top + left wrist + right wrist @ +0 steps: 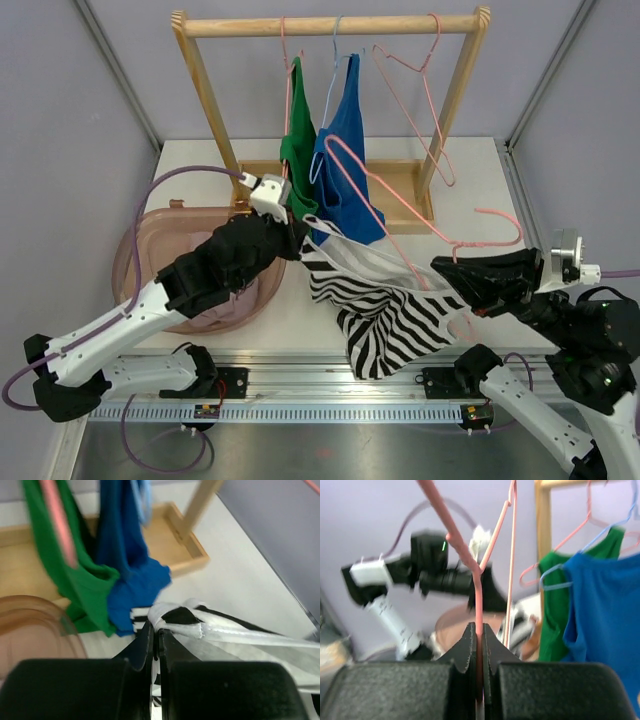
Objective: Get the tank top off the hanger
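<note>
Top view: we find the striped tank top (390,315) stretched high over the table (470,170) between both arms, still threaded on the pink hanger (500,213).

Left wrist: the left pincer (155,632) is clamped on its white strap.

Right wrist: the right pincer (479,635) is closed on the hanger wire.

We judge the stripping to be mid-way; the next move calls for drawing the garment off the wire.

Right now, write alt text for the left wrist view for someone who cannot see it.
The left gripper is shut on the white edge of the striped tank top. Behind it hang a green top and a blue top above the wooden rack base, with a pink tub at left.
</note>
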Controlling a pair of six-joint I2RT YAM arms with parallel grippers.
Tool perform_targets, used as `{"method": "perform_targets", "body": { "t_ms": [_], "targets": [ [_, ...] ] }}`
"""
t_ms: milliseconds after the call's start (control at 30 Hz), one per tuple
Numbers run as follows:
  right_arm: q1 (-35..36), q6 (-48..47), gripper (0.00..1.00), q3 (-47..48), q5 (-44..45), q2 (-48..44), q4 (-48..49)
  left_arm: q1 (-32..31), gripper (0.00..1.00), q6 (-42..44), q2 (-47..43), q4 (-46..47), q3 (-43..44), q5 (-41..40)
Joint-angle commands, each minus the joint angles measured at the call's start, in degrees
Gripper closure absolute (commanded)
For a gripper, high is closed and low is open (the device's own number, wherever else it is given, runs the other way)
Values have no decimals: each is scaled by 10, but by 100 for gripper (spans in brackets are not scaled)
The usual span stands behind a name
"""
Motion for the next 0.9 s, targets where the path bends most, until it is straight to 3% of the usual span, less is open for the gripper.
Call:
{"method": "perform_targets", "body": {
  "t_ms": [0, 100, 233, 333, 367, 433, 500, 600, 633, 767, 867],
  "targets": [
    [2, 63, 100, -97, 83, 1, 329, -16, 100, 0, -41, 152, -78, 174],
    [2, 89, 100, -173, 133, 34, 494, -73, 100, 45, -41, 196, -121, 229],
    [2, 78, 100, -193, 237, 79, 569, -103, 100, 39, -17, 185, -147, 192],
    [2, 58, 100, -87, 320, 131, 378, -105, 100, 11, 2, 135, -144, 114],
    [2, 56, 100, -56, 333, 144, 256, -105, 100, 4, 6, 121, -143, 76],
    [2, 53, 100, 18, 362, 185, 124, -105, 98, -18, 11, 78, -141, 40],
    [2, 44, 100, 77, 369, 215, 70, -105, 92, -25, 10, 61, -144, 36],
    [2, 40, 100, 180, 381, 291, -33, -107, 77, -33, 4, 43, -141, 33],
    [2, 39, 100, 207, 388, 335, -57, -109, 59, -34, 3, 38, -134, 30],
    [2, 15, 100, 307, 412, 415, -105, -121, 27, -36, -8, 5, -120, 12],
    [0, -14, 100, 390, 432, 480, -127, -131, 16, -41, -18, -14, -115, -4]
  ]
}}
